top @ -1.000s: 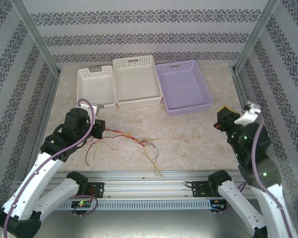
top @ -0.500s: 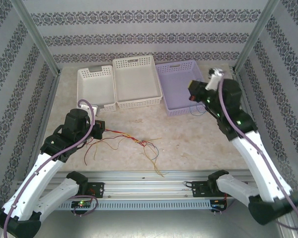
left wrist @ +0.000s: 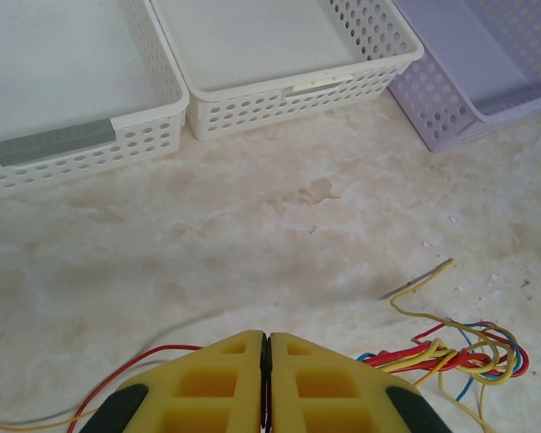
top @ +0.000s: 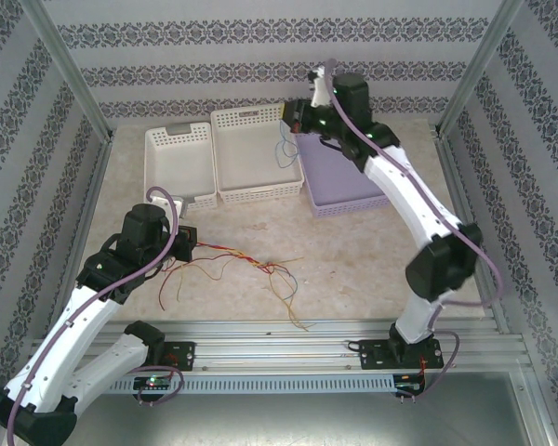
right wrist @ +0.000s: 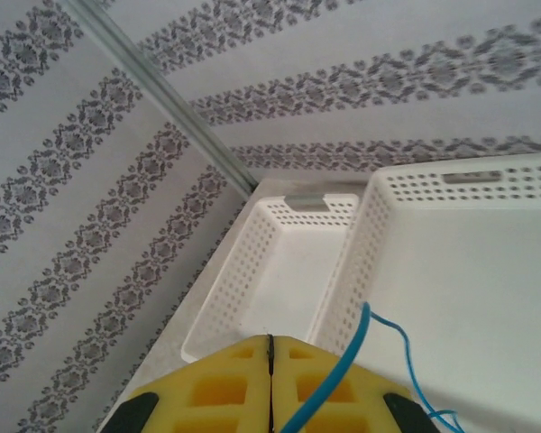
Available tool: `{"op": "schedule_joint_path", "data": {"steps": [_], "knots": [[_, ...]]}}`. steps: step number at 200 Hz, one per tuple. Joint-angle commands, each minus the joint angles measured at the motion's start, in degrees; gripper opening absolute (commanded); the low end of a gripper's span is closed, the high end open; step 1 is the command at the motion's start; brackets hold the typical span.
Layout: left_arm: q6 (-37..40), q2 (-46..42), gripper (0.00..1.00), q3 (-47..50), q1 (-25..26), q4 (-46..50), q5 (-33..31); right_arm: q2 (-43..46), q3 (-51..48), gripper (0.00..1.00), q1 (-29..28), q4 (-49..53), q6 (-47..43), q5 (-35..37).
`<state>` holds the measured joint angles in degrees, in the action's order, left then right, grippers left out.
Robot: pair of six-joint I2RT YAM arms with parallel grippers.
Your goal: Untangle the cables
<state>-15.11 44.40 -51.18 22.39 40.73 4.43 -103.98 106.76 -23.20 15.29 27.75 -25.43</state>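
Now | cables (left wrist: 442, 356): knotted | left tool (left wrist: 264, 337): clenches red cable (top: 225, 251) | right tool (right wrist: 270, 339): clenches blue cable (right wrist: 353, 347)

So in the last second my right arm (top: 418, 209) swung a long way. It went from tucked up low on the right side of the tabletop (top: 372, 251), across the purple basket (top: 353, 203), and now it's stretched out to the back. My right tool (top: 293, 116) is up high where that basket meets the middle white basket (top: 260, 192). The blue wire (top: 284, 153) pinched in it came along and now dangles over the white one.
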Motion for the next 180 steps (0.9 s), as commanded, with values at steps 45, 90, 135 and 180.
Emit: {"op": "schedule_joint_path", "data": {"steps": [45,90,135,180], "knots": [[0.8,0.2,0.00,0.5,-0.5,-0.7,-0.7,-27.4,31.6,0.04,-1.1,14.4,-3.2,-3.6],[0.9,0.5,0.00,0.4,-0.5,-0.9,-0.6,-29.1,35.7,0.38,-1.1,18.5,-6.1,-1.5],[0.9,0.3,0.00,0.4,-0.6,-0.9,-0.8,-23.7,34.8,0.53,-1.6,27.0,-12.3,2.0],[-2.5,2.7,0.00,-1.2,-0.6,-2.8,2.0,-3.5,7.0,0.55,-3.4,17.6,-12.4,1.9]]}}
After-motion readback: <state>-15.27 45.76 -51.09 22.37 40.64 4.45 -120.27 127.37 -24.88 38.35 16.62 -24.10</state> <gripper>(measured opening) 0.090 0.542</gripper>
